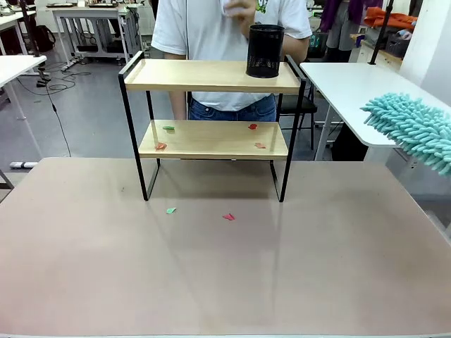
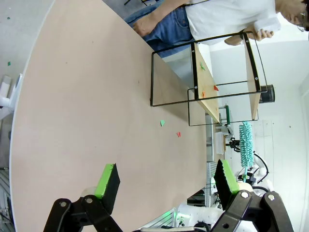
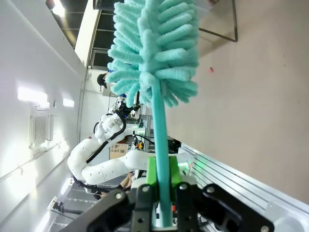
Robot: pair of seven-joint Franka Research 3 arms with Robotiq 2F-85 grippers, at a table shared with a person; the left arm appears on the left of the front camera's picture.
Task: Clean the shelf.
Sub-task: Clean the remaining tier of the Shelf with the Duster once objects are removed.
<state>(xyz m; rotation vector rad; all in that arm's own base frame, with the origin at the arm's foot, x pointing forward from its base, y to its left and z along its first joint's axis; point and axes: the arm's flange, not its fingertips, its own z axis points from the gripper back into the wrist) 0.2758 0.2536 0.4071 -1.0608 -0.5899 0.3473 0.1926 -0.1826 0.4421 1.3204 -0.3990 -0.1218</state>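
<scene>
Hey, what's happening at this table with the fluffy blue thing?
The right gripper is shut on the handle of a teal duster, held off to the side of the shelf. The left gripper is open over the table. Small coloured scraps lie on the shelf's lower board and the table. A person stands behind it.

Tally. Shelf: one, with two wooden boards. Black mesh cup: one, on the top board. Teal duster: one. Paper scraps: six in all. Lower board holds four: one green scrap, three red scraps. Tabletop holds two: one green piece, one red piece. Person: one. Tools: two, left tool and right tool.
</scene>
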